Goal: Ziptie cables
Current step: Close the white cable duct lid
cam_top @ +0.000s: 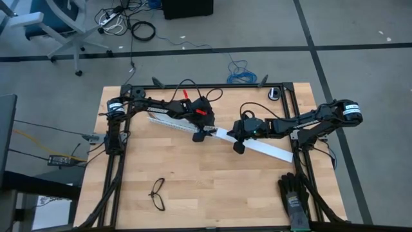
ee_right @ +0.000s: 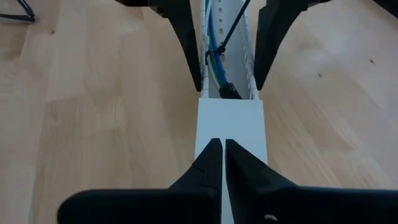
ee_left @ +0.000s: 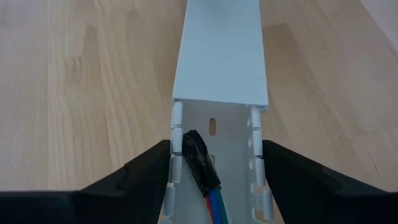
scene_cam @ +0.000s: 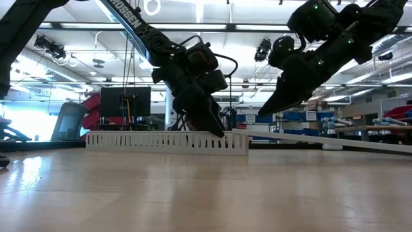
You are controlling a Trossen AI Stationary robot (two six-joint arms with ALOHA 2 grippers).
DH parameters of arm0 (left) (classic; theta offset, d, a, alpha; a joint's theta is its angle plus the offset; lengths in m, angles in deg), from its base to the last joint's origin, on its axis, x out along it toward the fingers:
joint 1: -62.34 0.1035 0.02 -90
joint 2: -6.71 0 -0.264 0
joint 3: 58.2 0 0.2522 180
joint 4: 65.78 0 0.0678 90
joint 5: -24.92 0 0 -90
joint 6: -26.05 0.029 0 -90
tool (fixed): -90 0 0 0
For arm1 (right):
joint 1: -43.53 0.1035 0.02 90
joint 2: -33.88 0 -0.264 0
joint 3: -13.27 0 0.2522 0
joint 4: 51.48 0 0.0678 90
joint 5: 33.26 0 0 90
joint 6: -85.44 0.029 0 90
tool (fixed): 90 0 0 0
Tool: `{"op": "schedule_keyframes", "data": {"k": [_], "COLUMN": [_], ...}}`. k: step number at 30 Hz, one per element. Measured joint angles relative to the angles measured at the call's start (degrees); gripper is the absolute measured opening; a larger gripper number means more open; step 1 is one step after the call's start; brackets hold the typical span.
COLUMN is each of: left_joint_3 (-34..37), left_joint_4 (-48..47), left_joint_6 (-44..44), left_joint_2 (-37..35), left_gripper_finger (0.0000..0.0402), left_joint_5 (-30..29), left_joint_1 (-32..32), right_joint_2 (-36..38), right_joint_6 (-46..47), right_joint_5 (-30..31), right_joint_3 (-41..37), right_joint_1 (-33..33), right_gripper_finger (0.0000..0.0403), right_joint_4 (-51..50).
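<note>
High view: at frame centre both arms are meeting over a white duct (cam_top: 270, 149) on the bench (cam_top: 206, 193).

Left wrist view: the left gripper (ee_left: 214, 165), fingers apart, is straddling the duct; the cables (ee_left: 211, 196) are lying inside.

Right wrist view: the right gripper (ee_right: 217, 149), fingers together, is hovering over the cover; the ziptie (ee_right: 233, 28) is cinched round the cables, its long tail sticking out.

I see my left gripper (cam_top: 201, 133) near the middle of the high view, its fingers (ee_left: 140, 171) spread wide. My right gripper (cam_top: 237, 145) sits just right of it, fingers (ee_right: 208, 163) pressed together. Both arms reach inward.
</note>
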Motion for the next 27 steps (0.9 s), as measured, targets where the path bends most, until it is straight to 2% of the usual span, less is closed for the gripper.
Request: {"op": "schedule_keyframes", "data": {"k": [13, 22, 27], "left_joint_3": [0.04, 0.04, 0.04], "left_joint_4": [0.78, 0.64, 0.35], "left_joint_6": [-0.13, -0.13, -0.13], "left_joint_2": [0.05, 0.05, 0.05], "left_gripper_finger": [0.0257, 0.0257, 0.0257], "left_joint_5": [-0.25, -0.31, -0.25], "left_joint_1": [-0.02, -0.02, -0.02], "right_joint_2": [-0.34, -9.99, -11.12], "right_joint_6": [4.66, 4.39, 0.71], "right_joint_5": [-0.72, -2.27, -2.78], "right_joint_3": [0.00, 2.23, 4.16], "right_joint_1": [-0.55, -0.51, -0.80], "right_gripper_finger": [0.0000, 0.0000, 0.0000], "right_joint_4": [-1.54, 3.21, 4.76]}}
